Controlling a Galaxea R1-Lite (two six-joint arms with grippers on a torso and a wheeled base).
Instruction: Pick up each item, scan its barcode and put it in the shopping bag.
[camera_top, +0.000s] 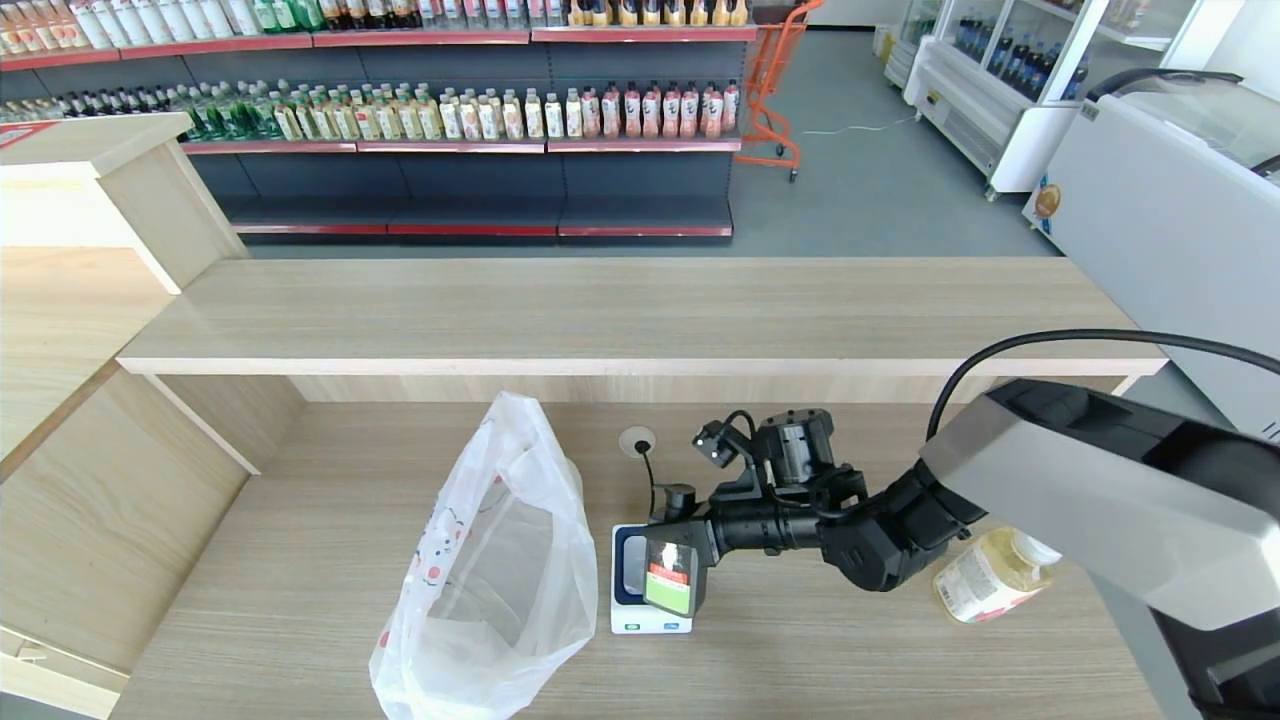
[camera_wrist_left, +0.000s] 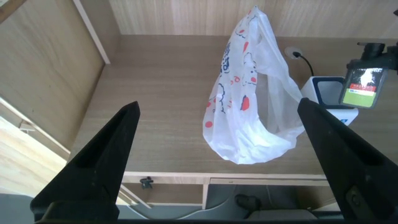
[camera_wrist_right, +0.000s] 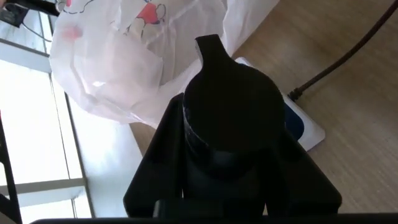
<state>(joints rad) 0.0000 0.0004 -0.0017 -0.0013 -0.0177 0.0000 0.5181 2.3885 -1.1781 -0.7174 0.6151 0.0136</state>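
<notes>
A white plastic shopping bag (camera_top: 490, 575) with red prints stands open on the wooden counter, left of a white and blue scanner (camera_top: 630, 585). My right gripper (camera_top: 672, 555) is shut on a small dark item with a red and green label (camera_top: 668, 582), held just over the scanner. In the right wrist view the dark item (camera_wrist_right: 230, 118) sits between the fingers, with the bag (camera_wrist_right: 124, 56) beyond it. My left gripper (camera_wrist_left: 219, 109) hangs open high above the counter, facing the bag (camera_wrist_left: 249, 106) and the scanner (camera_wrist_left: 326, 93). A yellowish bottle (camera_top: 990, 575) lies at the right.
A raised wooden ledge (camera_top: 640, 320) runs behind the work counter, with a side wall (camera_top: 90, 520) at the left. The scanner's cable goes into a round port (camera_top: 637, 440). Store shelves and freezers stand far behind.
</notes>
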